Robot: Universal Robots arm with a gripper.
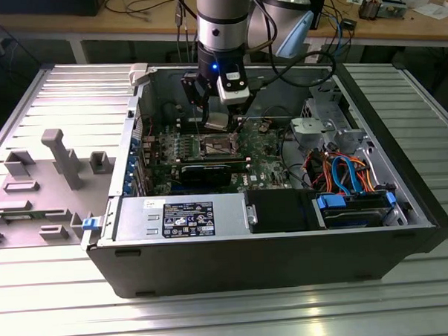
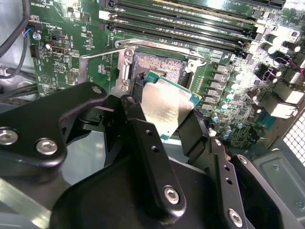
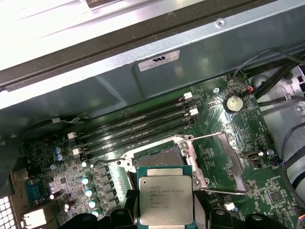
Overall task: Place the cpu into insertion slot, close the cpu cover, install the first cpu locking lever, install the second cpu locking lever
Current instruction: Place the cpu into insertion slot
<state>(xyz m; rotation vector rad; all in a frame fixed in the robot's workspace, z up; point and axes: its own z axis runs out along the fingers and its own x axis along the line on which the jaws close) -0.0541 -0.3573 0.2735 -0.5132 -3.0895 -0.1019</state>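
Currently the claw point(image 2: 164, 115) clamps the cpu point(image 2: 164, 102) above the insertion slot point(image 2: 159, 64) in the case point(image 1: 287, 258).

In the exterior view, take the insertion slot point(image 1: 219, 146) as the centre of a clock. It lies on the board inside the computer case point(image 1: 250, 260), and the case stands on the table point(image 1: 216, 317). The cpu point(image 1: 217, 123) is just above the slot, between the fingers of the gripper point(image 2: 163, 117). The power supply point(image 1: 181, 214) lies at 7 o'clock and the drive bay point(image 1: 352, 207) at 4 o'clock. Outside the case, the fixture tray point(image 1: 39, 191) is at 9 o'clock. The workbench point(image 1: 91, 29) is behind, across 12 o'clock. In the first wrist view the memory slots point(image 3: 133, 126) lie between slot and case wall point(image 3: 143, 86).
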